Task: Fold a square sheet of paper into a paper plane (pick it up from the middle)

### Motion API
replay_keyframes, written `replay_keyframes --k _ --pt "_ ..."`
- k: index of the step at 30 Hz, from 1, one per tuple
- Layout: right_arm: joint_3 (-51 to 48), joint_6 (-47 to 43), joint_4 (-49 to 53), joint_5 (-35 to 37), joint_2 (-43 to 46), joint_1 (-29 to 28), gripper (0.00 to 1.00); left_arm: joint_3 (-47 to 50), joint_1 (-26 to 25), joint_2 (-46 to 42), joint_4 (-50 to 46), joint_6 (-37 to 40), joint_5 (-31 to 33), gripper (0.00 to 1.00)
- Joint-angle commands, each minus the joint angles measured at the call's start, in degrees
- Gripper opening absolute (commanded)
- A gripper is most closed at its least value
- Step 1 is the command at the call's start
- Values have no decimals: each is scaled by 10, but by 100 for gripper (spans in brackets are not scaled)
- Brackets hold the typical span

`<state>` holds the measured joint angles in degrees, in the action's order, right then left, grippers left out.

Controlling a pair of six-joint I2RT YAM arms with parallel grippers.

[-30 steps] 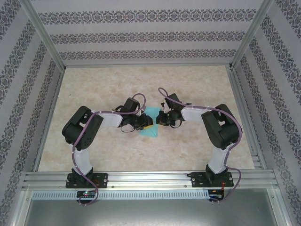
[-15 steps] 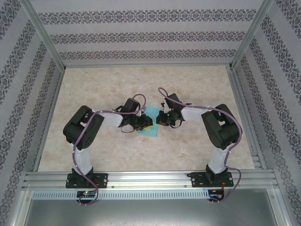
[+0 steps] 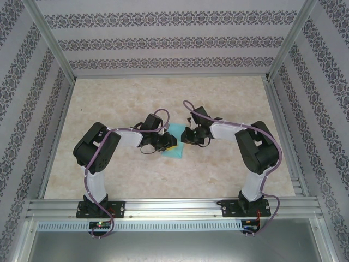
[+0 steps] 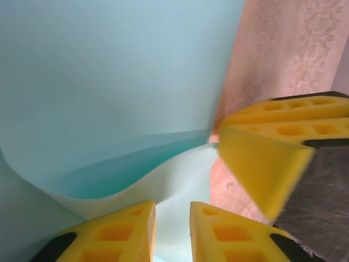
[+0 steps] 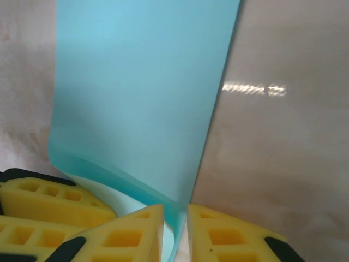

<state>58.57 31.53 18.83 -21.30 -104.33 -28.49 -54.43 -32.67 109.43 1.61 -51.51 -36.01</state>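
The blue-green sheet of paper (image 3: 175, 146) lies on the table (image 3: 229, 98), in the middle, between the two arms. The left gripper (image 3: 169, 143) is on the paper's left side and the right gripper (image 3: 187, 136) is at its right edge. In the left wrist view, the left gripper (image 4: 172, 210) has its yellow fingers a little apart. Pale paper (image 4: 109, 82) shows in the gap, and a flap of it curls up just in front. I cannot tell if those fingers press on the paper. In the right wrist view, the right gripper (image 5: 174, 213) also has its fingers a little apart. The bent edge of the paper (image 5: 142, 82) sits in the gap, so this gripper is not squeezing it tight. The two grippers are very close to each other.
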Motion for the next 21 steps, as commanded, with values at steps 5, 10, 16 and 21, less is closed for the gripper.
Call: replay_keyframes --k 5,10,16,21 --pt "6 -7 8 9 40 -14 17 2 -8 8 -43 8 38 25" --pt "-4 8 -22 -17 16 -28 11 4 -7 8 -43 6 40 24" --pt "-3 11 -39 -23 -10 -27 9 7 -7 8 -41 5 40 23" --pt "-17 10 -48 -18 -37 -19 8 7 -8 6 -38 4 38 22"
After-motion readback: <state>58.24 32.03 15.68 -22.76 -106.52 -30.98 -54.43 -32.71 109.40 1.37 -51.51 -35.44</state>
